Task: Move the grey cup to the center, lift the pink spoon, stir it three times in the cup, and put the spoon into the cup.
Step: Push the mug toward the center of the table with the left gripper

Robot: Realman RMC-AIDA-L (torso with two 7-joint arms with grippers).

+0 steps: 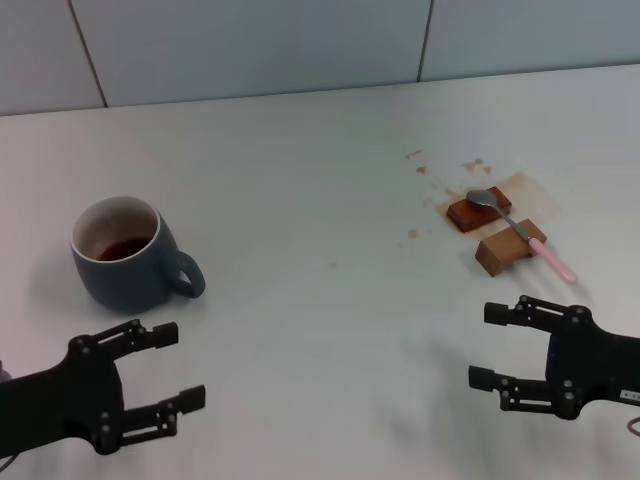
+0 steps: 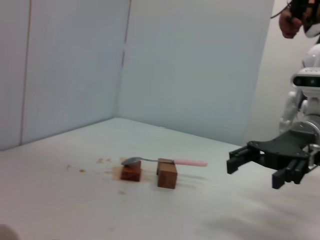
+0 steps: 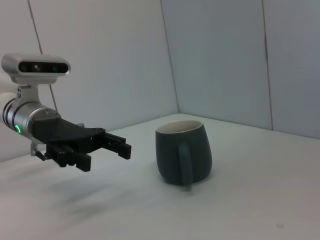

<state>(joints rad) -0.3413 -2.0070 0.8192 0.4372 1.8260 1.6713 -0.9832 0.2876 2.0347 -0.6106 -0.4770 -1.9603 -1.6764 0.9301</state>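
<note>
Nearest, left gripper (image 1: 160, 380) and right gripper (image 1: 500, 345): both wide open, empty. Farther back, grey cup (image 1: 122, 252) left of the table (image 1: 300, 200) centre; pink spoon (image 1: 520, 232) bridging two wooden blocks (image 1: 492, 232) far right of the cup. Risks: tipping the cup, spilling dregs; knocking the spoon off.

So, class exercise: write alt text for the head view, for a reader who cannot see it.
A grey cup stands on the left of a white table; at the right, a pink spoon lies across two wooden blocks among brown stains. Near the bottom edge, the left end effector and the right end effector hover open, holding nothing.
</note>
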